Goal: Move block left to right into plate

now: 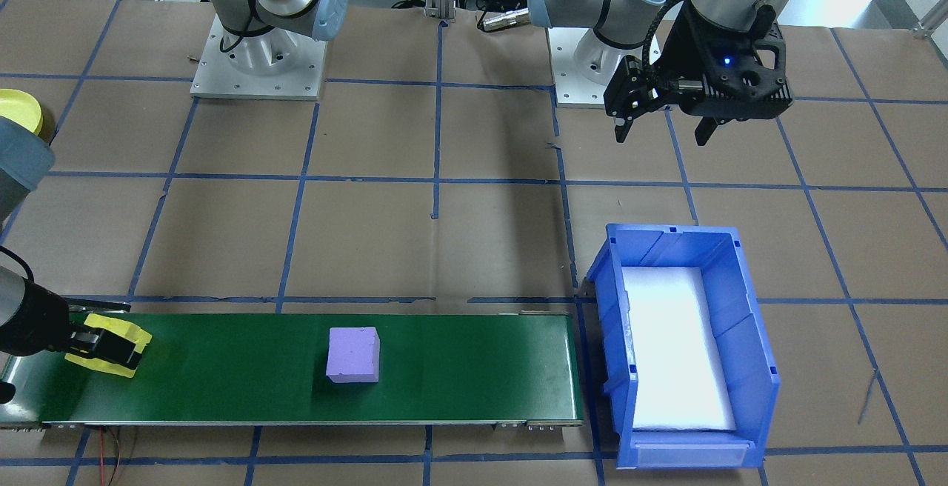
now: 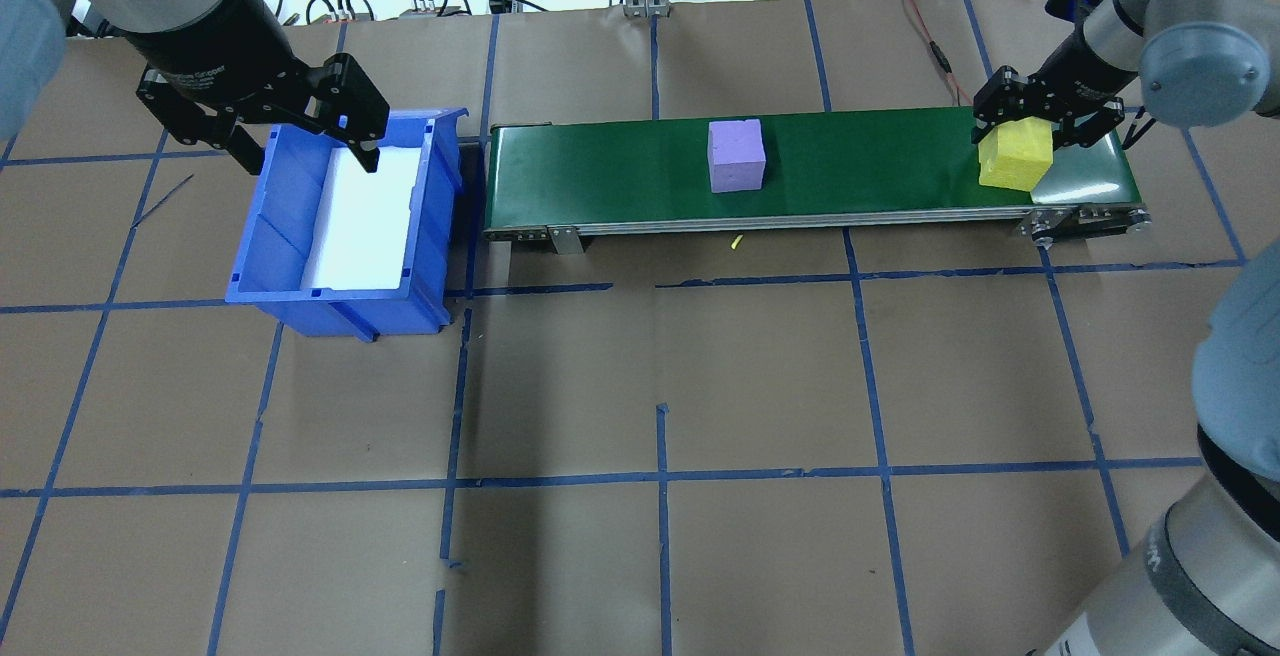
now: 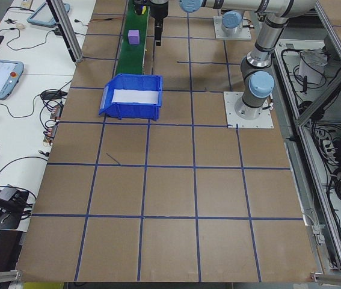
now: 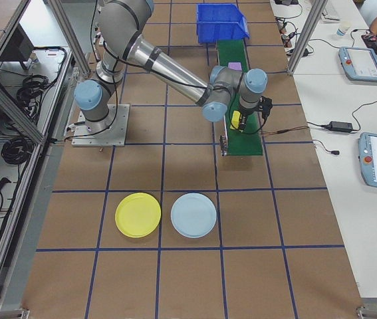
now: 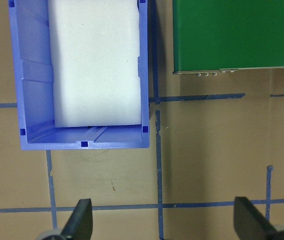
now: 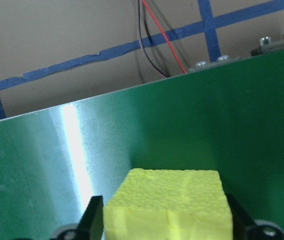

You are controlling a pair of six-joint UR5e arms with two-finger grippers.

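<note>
Along the far side of the desk (image 2: 640,386) runs a green conveyor belt (image 2: 860,171), and a blue bin (image 2: 345,226) with a white liner stands just off its left end. On the belt's middle sits a purple block (image 2: 736,156), flat on one face and well apart from everything else. At the belt's right end the right end effector (image 2: 1030,131) is clenched on a yellow block (image 2: 1014,158); the wrist view shows a dark finger (image 6: 92,217) against each side of the foam cube. The block is tipped, one corner lower than the rest, with its lower edge at the belt surface or just above it; I cannot tell which. Being a cube, it has no long axis to speak of.

Off to the robot's right, well away from the conveyor, a yellow plate (image 4: 138,214) lies flat on the desk beside a pale blue plate (image 4: 193,214), the two close but apart. Between the block and the plates the brown surface shows only blue tape lines.

Over the bare desk just off the bin's near side hangs the left end effector (image 2: 305,151), released, its fingers (image 5: 80,220) spread wide with nothing between them.
</note>
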